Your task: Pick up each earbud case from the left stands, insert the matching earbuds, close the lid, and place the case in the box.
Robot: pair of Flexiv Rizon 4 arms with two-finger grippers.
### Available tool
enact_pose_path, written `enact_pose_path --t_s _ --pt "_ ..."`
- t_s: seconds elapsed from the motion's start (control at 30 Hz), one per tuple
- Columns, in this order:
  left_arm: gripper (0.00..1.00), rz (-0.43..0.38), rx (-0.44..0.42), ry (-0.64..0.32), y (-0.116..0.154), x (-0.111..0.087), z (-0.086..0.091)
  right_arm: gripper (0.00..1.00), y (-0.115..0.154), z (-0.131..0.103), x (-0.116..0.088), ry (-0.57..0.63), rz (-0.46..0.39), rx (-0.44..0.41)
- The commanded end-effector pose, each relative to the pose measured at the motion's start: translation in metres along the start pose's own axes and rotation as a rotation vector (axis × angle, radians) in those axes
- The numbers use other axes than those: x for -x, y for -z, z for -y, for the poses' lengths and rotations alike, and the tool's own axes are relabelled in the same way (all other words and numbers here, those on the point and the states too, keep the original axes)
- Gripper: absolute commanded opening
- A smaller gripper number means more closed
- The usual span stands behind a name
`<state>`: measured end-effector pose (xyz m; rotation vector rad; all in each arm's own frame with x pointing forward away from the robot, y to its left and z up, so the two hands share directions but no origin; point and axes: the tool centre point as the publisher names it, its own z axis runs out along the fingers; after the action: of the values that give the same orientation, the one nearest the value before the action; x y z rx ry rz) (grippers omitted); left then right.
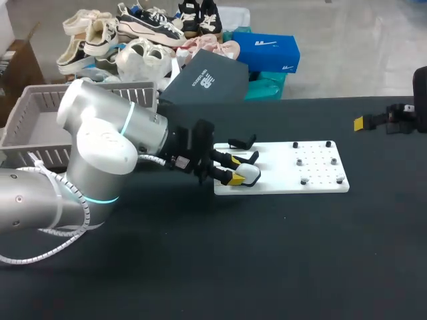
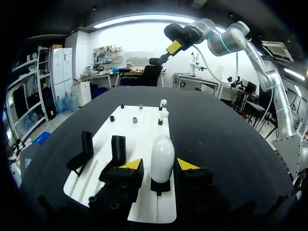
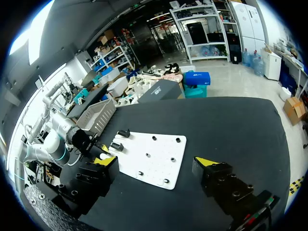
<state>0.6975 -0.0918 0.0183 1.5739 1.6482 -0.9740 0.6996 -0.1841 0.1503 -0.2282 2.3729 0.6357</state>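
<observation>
- Black table (image 1: pixel 200 267), head view: earbud case (image 1: pixel 251 173) stood upright on its stand, lower-left corner of the white board (image 1: pixel 320 183), mid-frame.
- Left gripper (image 1: pixel 235 169)?
- Straddled the case, fingers apart, gaps both sides. Lined up to grab, I'd say. Right gripper (image 3: pixel 158 161) spread wide, idle at the right edge.

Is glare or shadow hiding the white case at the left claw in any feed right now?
Left wrist view: no, the white case carries a soft sheen but reads plainly between the left claw's open tips, against the white board. Head view: under even light it nearly blends into the white board. Right wrist view: there it is too small to judge.
</observation>
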Motion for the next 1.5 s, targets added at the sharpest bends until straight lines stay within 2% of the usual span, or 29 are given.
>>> enact_pose_path --t_s 0.03,0.6,0.63,0.67,0.7,0.73,1.07,1.5 --pt "0.45 0.001 -0.005 -0.003 -0.001 0.001 -0.001 1.0 0.0 0.002 0.0 0.001 -0.002 0.006" --pt "0.39 -0.003 -0.014 -0.008 -0.005 -0.001 -0.001 1.0 0.0 0.002 0.0 0.001 -0.002 0.006" --pt "0.35 -0.004 -0.015 -0.009 -0.006 -0.001 0.0 1.0 0.0 0.002 0.0 0.001 -0.002 0.006" --pt "0.23 -0.008 -0.02 -0.012 -0.006 -0.002 0.0 1.0 0.0 0.002 0.0 0.001 -0.002 0.006" --pt "0.05 -0.01 -0.023 -0.015 -0.007 -0.003 0.0 1.0 0.0 0.002 0.0 0.001 -0.002 0.006" --pt "0.0 -0.012 -0.025 -0.016 -0.007 -0.003 0.0 1.0 0.0 0.002 0.0 0.001 -0.002 0.006" --pt "0.0 -0.004 -0.017 -0.014 -0.002 0.0 -0.003 1.0 0.0 0.002 0.0 0.001 -0.002 0.006" --pt "0.0 0.073 -0.013 -0.038 0.026 0.027 0.007 1.0 0.0 0.002 0.0 0.001 -0.002 0.006"
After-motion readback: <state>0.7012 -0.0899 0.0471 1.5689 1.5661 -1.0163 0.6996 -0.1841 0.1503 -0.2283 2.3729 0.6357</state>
